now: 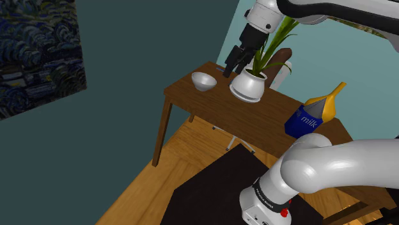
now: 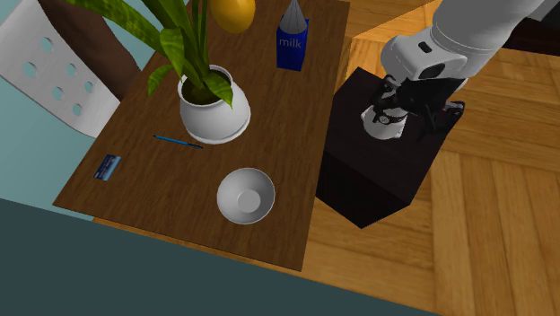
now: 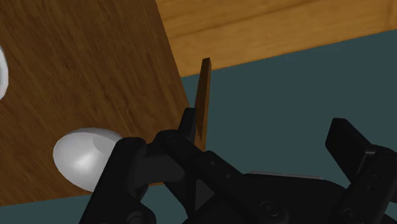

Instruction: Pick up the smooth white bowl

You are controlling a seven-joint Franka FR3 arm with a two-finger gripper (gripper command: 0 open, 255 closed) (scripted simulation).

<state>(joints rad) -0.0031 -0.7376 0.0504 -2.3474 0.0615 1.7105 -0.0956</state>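
Note:
A smooth white bowl [image 1: 203, 80] stands upright and empty near the end of the wooden table [image 1: 211, 105], by its front edge [image 2: 245, 195]. My black gripper [image 1: 233, 62] hangs in the air out past the table's front edge, on my side of the bowl and a white plant pot [image 1: 248, 85]. Its fingers stand apart with nothing between them. In the wrist view the bowl [image 3: 83, 156] lies beside the one finger [image 3: 124, 175], outside the gap of the gripper [image 3: 236, 162].
The pot [image 2: 214, 112] holds a tall green plant. A blue milk carton [image 2: 292, 43] and a yellow object [image 2: 233, 13] stand at the table's other end. A pen [image 2: 178, 141] and a small card [image 2: 108, 167] lie near the pot. A white chair [image 2: 49, 72] stands behind the table.

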